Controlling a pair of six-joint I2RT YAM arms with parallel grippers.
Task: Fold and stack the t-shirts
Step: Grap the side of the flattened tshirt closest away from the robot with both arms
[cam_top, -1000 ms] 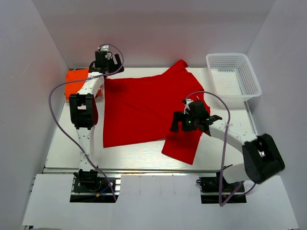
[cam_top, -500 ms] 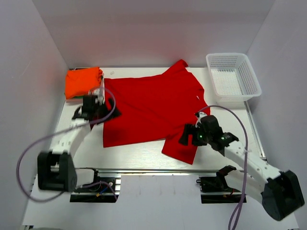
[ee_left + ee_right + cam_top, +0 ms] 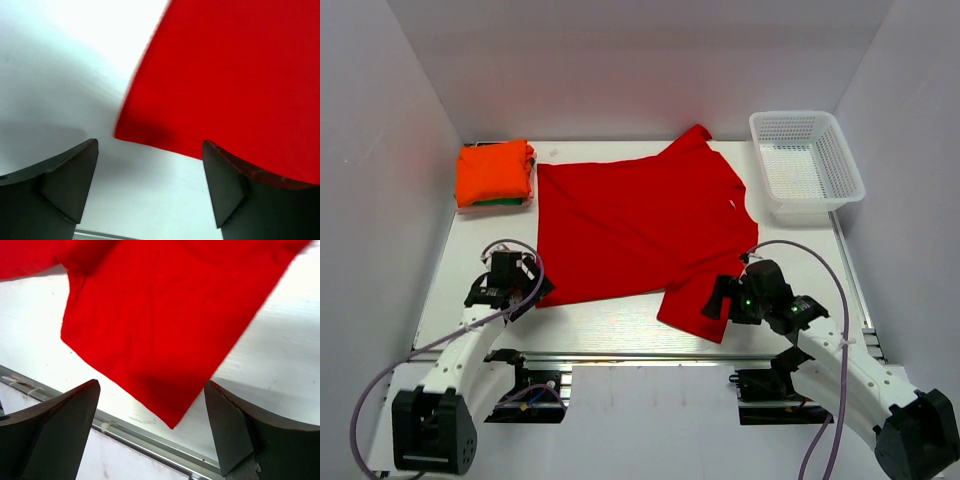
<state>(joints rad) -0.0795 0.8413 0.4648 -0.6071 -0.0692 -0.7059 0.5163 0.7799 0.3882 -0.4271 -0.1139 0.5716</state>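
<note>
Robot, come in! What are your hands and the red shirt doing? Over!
Left gripper open, above near-left corner of red t-shirt. Right gripper open, above its near-right flap. Shirt spread out, unfolded. Nothing in the way; folded orange t-shirt far-left.

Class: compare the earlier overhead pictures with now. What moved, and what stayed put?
Both arms drew back toward the near edge: the left tool from the far corner to the near-left corner of the red t-shirt, the right tool to its near-right corner. Both open, holding nothing. That shirt, the folded orange t-shirt and the basket stayed put.
</note>
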